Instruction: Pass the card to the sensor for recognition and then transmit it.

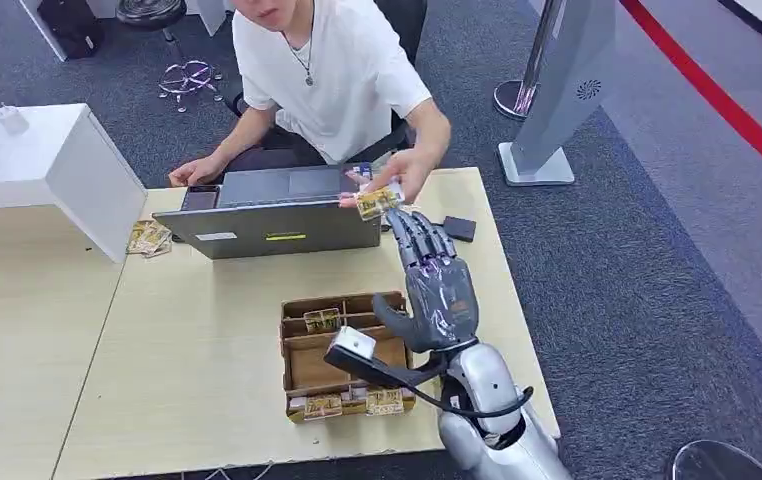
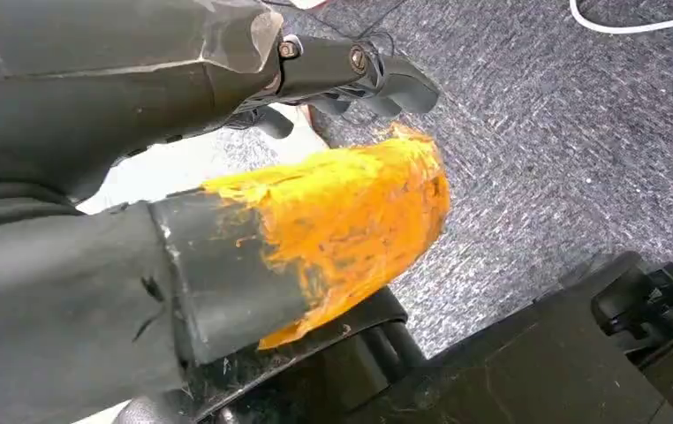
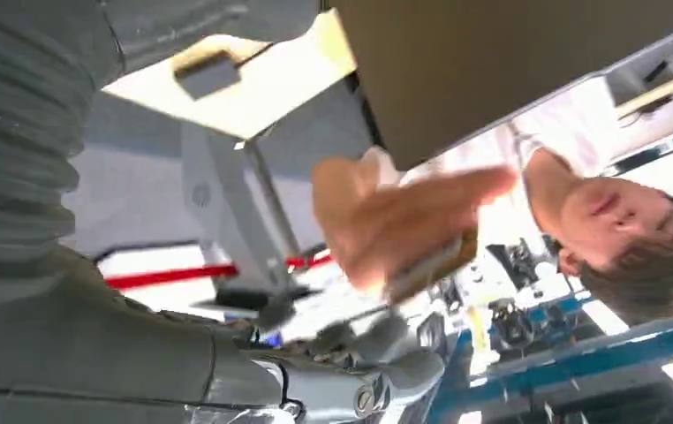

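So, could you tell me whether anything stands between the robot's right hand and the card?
Nothing visible does. The person's hand holds the card just beyond the right hand, whose fingers point toward it.

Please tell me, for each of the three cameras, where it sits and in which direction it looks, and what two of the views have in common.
Head view: high on the body, looking down at the table; the right hand reaches toward the card in a person's hand.
Left wrist view: behind the left hand, facing carpet.
Right wrist view: behind the right hand, facing the person.
Head and right wrist views share the person's hand with the card.
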`<state>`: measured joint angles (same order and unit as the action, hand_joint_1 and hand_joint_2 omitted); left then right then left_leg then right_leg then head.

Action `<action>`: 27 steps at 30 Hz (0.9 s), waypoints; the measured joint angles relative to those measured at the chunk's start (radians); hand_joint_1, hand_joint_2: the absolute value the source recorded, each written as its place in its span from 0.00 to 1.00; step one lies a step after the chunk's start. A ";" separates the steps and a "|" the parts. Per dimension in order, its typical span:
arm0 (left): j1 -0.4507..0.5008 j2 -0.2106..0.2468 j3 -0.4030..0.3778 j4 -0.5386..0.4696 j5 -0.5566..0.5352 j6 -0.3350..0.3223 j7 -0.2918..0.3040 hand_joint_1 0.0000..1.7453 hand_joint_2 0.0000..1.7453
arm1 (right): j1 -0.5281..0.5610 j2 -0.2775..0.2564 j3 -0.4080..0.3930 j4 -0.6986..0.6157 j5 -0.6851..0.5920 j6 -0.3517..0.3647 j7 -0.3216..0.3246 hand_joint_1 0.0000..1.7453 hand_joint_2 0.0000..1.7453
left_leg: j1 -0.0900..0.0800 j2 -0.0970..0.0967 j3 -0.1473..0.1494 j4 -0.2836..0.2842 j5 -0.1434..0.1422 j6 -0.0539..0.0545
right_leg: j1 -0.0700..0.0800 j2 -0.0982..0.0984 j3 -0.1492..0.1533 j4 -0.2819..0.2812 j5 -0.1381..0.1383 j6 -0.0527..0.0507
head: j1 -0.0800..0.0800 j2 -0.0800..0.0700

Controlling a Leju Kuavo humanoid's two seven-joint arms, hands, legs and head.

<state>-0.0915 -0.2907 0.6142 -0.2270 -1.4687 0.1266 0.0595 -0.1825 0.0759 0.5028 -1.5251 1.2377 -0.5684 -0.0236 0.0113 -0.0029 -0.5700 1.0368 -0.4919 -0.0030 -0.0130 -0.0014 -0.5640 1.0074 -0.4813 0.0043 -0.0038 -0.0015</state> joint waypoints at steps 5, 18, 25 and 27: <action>0.000 0.000 0.000 0.000 0.004 0.011 -0.012 0.00 0.00 | 0.035 0.004 -0.002 -0.047 -0.170 0.003 -0.078 0.00 1.00 | 0.000 0.000 0.000 0.000 0.000 0.000 | 0.000 0.000 0.000 0.000 0.000 0.000 | 0.000 0.000; 0.007 0.000 0.000 0.000 0.021 0.034 -0.018 0.00 0.00 | 0.179 0.004 -0.086 -0.237 -0.691 0.132 -0.357 0.00 1.00 | 0.000 0.000 0.000 0.000 0.000 0.000 | 0.000 0.000 0.000 0.000 0.000 0.000 | 0.000 0.000; 0.015 0.002 0.000 0.000 0.031 0.042 -0.022 0.00 0.00 | 0.262 0.015 -0.184 -0.299 -0.876 0.231 -0.434 0.00 1.00 | 0.000 0.000 0.000 0.000 0.000 0.000 | 0.000 0.000 0.000 0.000 0.000 0.000 | 0.000 0.000; 0.017 0.002 0.000 0.000 0.033 0.042 -0.027 0.00 0.00 | 0.281 0.020 -0.214 -0.303 -0.913 0.248 -0.441 0.00 1.00 | 0.000 0.000 0.000 0.000 0.000 0.000 | 0.000 0.000 0.000 0.000 0.000 0.000 | 0.000 0.000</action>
<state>-0.0741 -0.2888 0.6142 -0.2270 -1.4359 0.1686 0.0324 0.0985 0.0961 0.2887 -1.8284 0.3249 -0.3200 -0.4643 0.0112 -0.0033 -0.5701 1.0367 -0.4921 -0.0029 -0.0131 -0.0016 -0.5640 1.0072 -0.4814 0.0044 -0.0038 -0.0015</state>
